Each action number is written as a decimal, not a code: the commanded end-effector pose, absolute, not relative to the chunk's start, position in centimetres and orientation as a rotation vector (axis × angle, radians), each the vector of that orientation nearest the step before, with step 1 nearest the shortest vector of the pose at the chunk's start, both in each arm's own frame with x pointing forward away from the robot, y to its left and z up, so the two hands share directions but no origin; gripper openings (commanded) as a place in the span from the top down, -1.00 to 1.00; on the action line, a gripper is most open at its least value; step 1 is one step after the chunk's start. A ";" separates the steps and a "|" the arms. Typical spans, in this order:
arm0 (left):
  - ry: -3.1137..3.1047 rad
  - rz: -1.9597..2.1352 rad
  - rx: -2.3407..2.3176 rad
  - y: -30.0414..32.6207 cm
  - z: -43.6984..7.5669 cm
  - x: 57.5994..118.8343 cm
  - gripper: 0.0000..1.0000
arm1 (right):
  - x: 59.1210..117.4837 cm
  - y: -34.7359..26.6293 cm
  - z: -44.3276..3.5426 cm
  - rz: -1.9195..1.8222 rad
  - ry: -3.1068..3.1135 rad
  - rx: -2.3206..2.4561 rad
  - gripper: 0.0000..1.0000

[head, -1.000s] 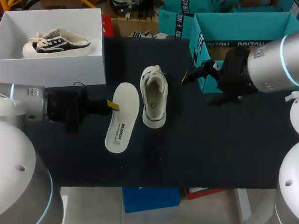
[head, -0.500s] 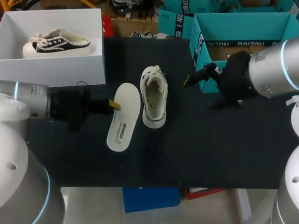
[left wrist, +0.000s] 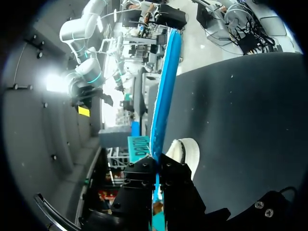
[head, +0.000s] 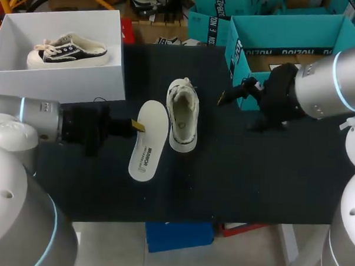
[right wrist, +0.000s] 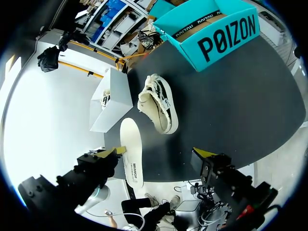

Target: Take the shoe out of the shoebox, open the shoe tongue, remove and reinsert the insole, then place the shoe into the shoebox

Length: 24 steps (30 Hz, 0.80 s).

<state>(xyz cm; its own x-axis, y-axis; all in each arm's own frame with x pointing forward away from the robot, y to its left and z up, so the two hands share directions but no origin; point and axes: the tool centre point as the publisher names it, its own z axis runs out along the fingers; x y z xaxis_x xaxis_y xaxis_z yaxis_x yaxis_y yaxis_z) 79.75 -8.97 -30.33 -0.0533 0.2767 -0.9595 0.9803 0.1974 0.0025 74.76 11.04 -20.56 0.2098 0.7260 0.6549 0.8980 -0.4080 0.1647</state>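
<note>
Our left claw (head: 135, 126) pinches the insole (head: 149, 140) beside the shoe (head: 182, 114) at the tabletop's (head: 252, 171) middle; our right claw (right wrist: 158, 152) hangs wide open, empty.

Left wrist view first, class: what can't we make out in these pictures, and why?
Left wrist view: left gripper's yellow tips, hidden by its own fingers; insole seen only edge-on.
Head view: shoe's tongue, too small to tell.
Right wrist view: shoebox's inside, mostly behind its wall.

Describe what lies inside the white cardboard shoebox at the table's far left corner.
Inside the white cardboard shoebox lies one black canvas shoe with a cream sole and laces. The box floor beneath the shoe is covered, so anything under it cannot be seen.
</note>
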 end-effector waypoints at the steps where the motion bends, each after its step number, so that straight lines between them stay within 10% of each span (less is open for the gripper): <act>1: 1.525 -0.931 1.253 -9.0 -30.2 79.7 1.00 | 74.7 11.1 -20.5 -0.987 -1.541 -2.237 -1.00; 24: 1.518 -0.949 1.264 -9.2 -30.4 79.7 1.00 | 74.7 11.1 -20.5 -0.987 -1.541 -2.237 -1.00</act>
